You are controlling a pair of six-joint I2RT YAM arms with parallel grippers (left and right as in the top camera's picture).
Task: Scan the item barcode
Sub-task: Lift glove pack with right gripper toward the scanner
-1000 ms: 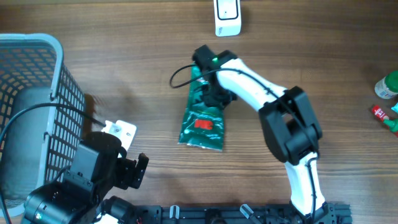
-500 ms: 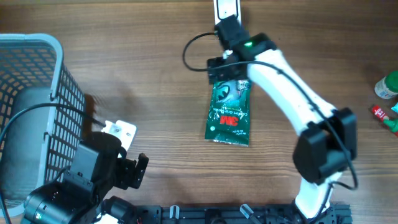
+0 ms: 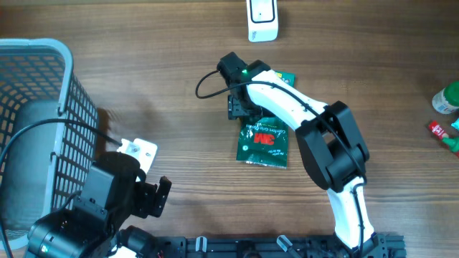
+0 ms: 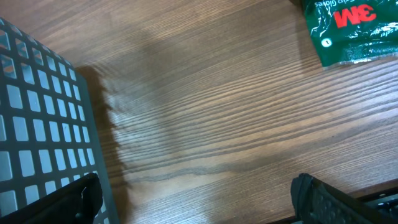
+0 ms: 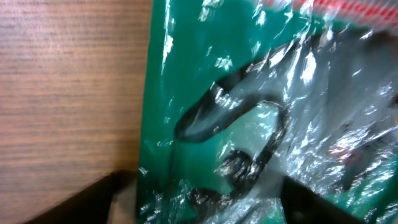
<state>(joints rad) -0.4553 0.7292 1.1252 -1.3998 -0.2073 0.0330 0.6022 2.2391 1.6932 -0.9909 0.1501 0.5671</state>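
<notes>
Back from the white plastic scanner [image 3: 262, 18] at the far edge of the table, the right gripper [image 3: 240, 109] has swung to the left, over the left edge of the packet, which has hardly shifted in that half second. One flat, glossy green plastic packet [image 3: 264, 143] with a red printed logo lies on the brown wood-grain table [image 3: 165, 57] near its middle, crinkled film catching the light in the right wrist view. The right gripper's two dark fingers [image 5: 106, 199] stand apart over that film. One grey plastic mesh basket [image 3: 43, 46] with square openings fills the left edge. The left gripper [image 4: 199, 202] hovers near the near-left corner beside the basket, its two black fingers [image 4: 336, 199] spread wide with nothing between them. One green-capped bottle [image 3: 448, 97] sits at the right edge.
</notes>
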